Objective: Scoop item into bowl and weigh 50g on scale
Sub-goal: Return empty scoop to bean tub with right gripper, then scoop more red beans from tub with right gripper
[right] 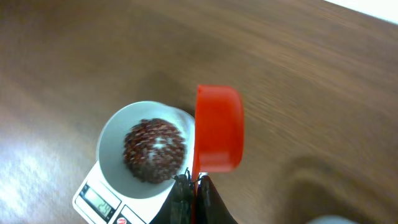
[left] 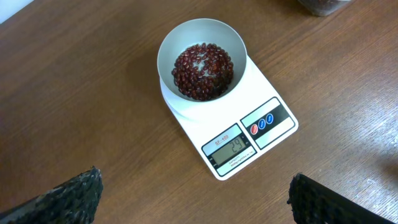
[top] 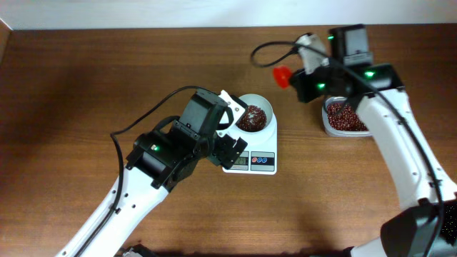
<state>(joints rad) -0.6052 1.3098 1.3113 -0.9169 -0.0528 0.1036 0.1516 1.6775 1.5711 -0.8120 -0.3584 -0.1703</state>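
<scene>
The white bowl (top: 255, 116) sits on the white scale (top: 251, 161) and holds a pile of dark red-brown beans (top: 253, 118). In the left wrist view the bowl (left: 202, 60) has beans (left: 203, 70) in it, and the scale (left: 230, 134) display reads 29. My left gripper (left: 193, 199) is open and empty, above the left edge of the scale. My right gripper (right: 194, 186) is shut on the handle of a red scoop (right: 217, 130), held above the table to the right of the bowl (right: 146, 152). The scoop (top: 283, 75) shows red in the overhead view.
A clear plastic tub (top: 345, 118) full of beans stands to the right of the scale, under my right arm. A black cable loops over the back of the table near the scoop.
</scene>
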